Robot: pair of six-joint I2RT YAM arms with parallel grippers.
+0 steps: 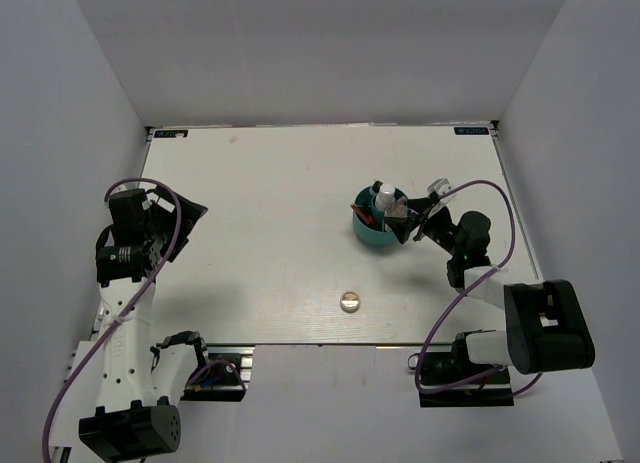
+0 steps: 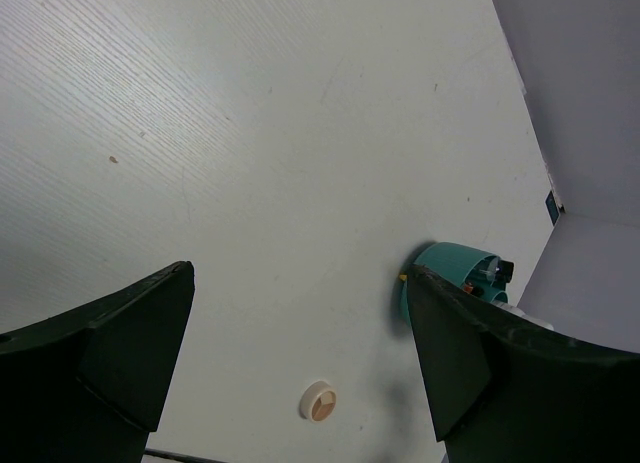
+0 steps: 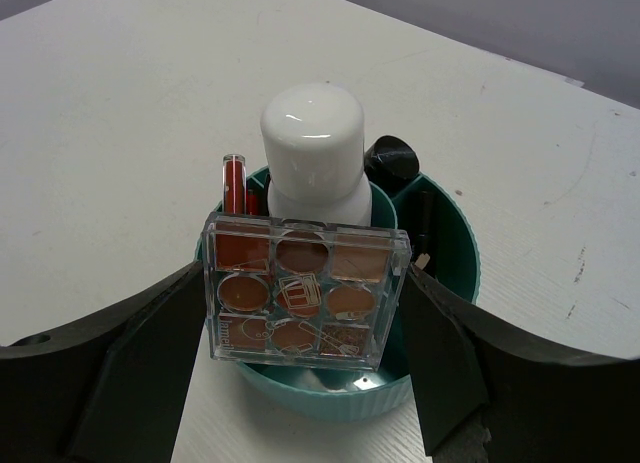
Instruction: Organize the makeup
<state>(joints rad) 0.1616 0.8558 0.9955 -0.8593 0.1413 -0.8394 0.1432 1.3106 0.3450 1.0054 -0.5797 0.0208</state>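
Items by count: one teal round cup (image 3: 462, 251); one white bottle (image 3: 312, 148); one clear square eyeshadow palette (image 3: 300, 288) with nine pans (image 3: 302, 251), three rows of three; two red sticks (image 3: 234, 183); one black-capped stick (image 3: 392, 161); one thin black stick (image 3: 425, 221); one round compact (image 1: 349, 301).

Teal cup (image 1: 372, 236), seemingly divided, on white table (image 1: 270, 243)
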